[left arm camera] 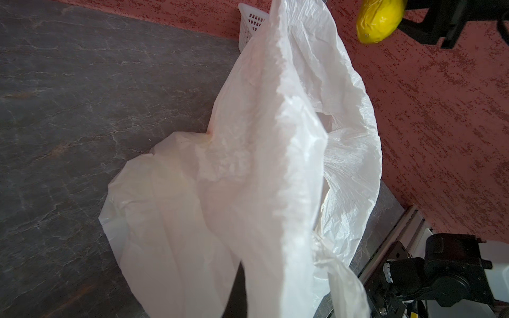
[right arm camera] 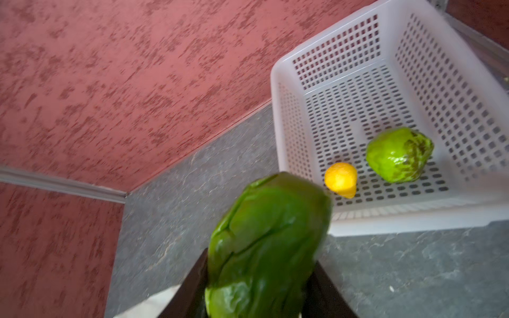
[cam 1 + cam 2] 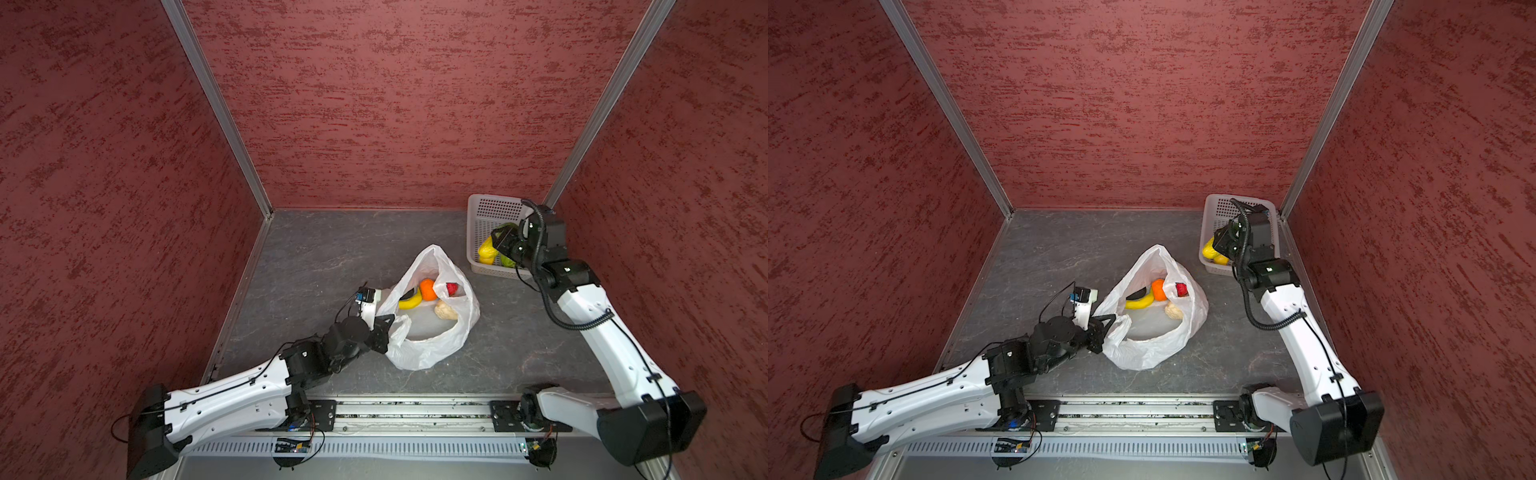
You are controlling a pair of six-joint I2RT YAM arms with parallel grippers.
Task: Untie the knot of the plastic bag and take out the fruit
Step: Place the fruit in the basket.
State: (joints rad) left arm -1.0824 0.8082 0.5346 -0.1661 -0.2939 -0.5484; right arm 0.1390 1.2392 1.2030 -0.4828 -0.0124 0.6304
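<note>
We found the bag (image 3: 428,353) lying mid-counter (image 3: 316,257) with its mouth open upward and no knot to be seen, so we judged the untying done and the emptying under way. The left hand (image 3: 386,332) was pinched shut on the bag's near-left rim. That grip propped the mouth open, and we saw no reason to loosen it. Inside lay a banana (image 3: 409,302), an orange (image 3: 428,289), a red piece (image 3: 452,288), a beige piece (image 3: 445,311) and something black (image 3: 409,293). The right hand (image 3: 498,245) was at the far right by the basket (image 2: 413,223), its jaws part-way apart and clamped on either side of a mango (image 2: 264,242). A lemon (image 2: 341,179) and a bumpy green fruit (image 2: 399,155) already lay in the basket. The step in hand, we judged, was setting the mango down there. In the right wrist view the mango seemed short of the basket's wall, while in both top views it overlapped the basket, so we could not say it was truly over the floor of it. To do it well, we thought the hand should carry the mango clearly past the rim. It should then lower it toward the bare far part, away from the two fruits, and open only when low, lest the smooth fruit bounce out or knock the light basket.
</note>
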